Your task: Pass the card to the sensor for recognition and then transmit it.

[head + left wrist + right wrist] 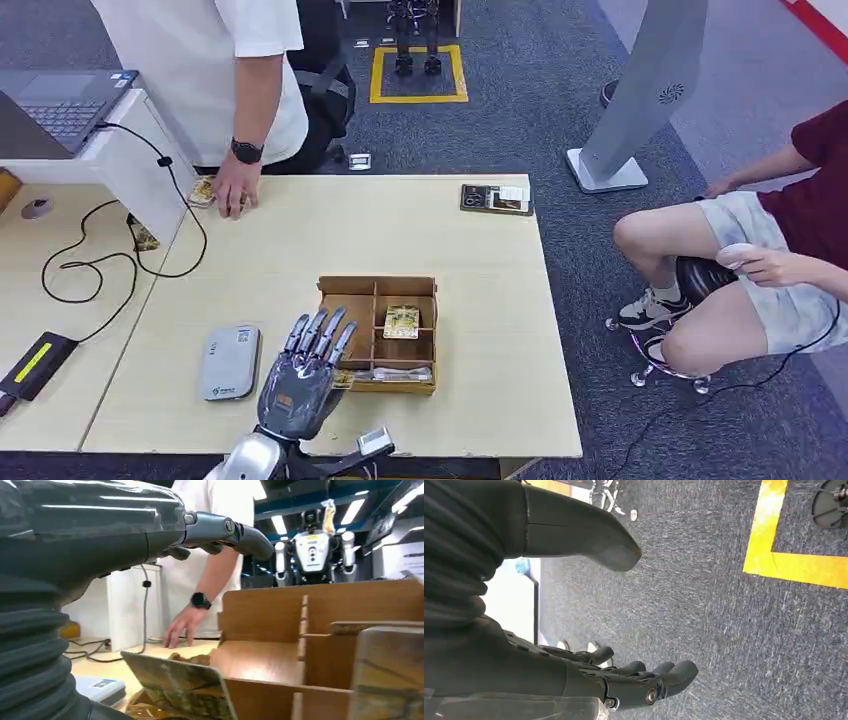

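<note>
Left hand: the left hand (303,375) hovers over the near-left corner of the divided box (378,333), fingers stretched out and apart, holding nothing; I judge it is lining up for a pick.
Card: one card (401,321) lies flat in a middle compartment; another card (180,685) leans tilted at the box's near edge, just under the hand, where fingers could get beneath it.
Box: brown cardboard, thin slotted partitions, open top, so cards stay sorted and reachable from above.
Sensor: a pale grey, rounded slab (230,362) lies flat on the bench (480,400) just left of the box, probably the reader.
Right hand: the right hand (634,680) hangs over dark carpet, fingers loosely spread, empty.
Bench: light wood, smooth and matte.
</note>
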Robot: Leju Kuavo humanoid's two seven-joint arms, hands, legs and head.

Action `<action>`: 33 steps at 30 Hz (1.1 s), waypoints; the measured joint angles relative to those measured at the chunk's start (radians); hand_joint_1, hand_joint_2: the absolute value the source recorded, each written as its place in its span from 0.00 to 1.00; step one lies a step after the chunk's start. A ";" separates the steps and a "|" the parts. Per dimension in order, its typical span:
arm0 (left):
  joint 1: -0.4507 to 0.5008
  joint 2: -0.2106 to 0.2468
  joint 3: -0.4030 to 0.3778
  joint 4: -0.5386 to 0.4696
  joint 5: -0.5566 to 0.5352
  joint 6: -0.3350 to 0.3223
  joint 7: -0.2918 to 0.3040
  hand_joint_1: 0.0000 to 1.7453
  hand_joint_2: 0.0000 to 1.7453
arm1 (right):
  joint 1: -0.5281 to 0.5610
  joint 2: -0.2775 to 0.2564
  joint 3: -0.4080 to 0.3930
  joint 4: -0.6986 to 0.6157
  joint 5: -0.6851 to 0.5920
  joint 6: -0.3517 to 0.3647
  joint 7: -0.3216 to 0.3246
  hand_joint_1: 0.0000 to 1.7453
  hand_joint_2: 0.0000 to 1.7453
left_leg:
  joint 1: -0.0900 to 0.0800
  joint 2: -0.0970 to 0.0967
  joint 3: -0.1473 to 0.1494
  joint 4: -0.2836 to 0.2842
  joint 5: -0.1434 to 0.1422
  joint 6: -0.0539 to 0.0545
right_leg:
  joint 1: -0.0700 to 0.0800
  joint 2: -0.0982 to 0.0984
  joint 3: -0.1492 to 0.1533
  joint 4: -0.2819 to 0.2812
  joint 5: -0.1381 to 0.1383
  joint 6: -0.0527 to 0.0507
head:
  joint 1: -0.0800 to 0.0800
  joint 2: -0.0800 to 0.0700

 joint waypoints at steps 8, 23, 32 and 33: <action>0.005 0.009 0.035 0.005 -0.027 -0.008 0.019 0.00 1.00 | 0.000 0.000 0.000 0.000 0.000 -0.005 0.001 0.00 1.00 | 0.000 0.000 0.000 0.000 0.000 0.000 | 0.000 0.000 0.000 0.000 0.000 0.000 | 0.000 0.000; 0.028 0.003 0.082 -0.003 0.131 0.009 -0.081 0.00 1.00 | 0.000 0.000 -0.008 0.000 -0.002 -0.009 0.001 0.00 1.00 | 0.000 0.000 0.000 0.000 0.000 0.000 | 0.000 0.000 0.000 0.000 0.000 0.000 | 0.000 0.000; 0.027 0.029 0.082 -0.027 0.356 -0.066 -0.227 0.00 1.00 | 0.001 0.000 -0.011 0.000 0.000 -0.009 -0.002 0.00 1.00 | 0.000 0.000 0.000 0.000 0.000 0.000 | 0.000 0.000 0.000 0.000 0.000 0.000 | 0.000 0.000; 0.027 0.034 0.082 -0.030 0.362 -0.068 -0.235 0.00 1.00 | 0.001 -0.001 -0.012 0.000 0.000 -0.008 -0.002 0.00 1.00 | 0.000 0.000 0.000 0.000 0.000 0.000 | 0.000 0.000 0.000 0.000 0.000 0.000 | 0.000 0.000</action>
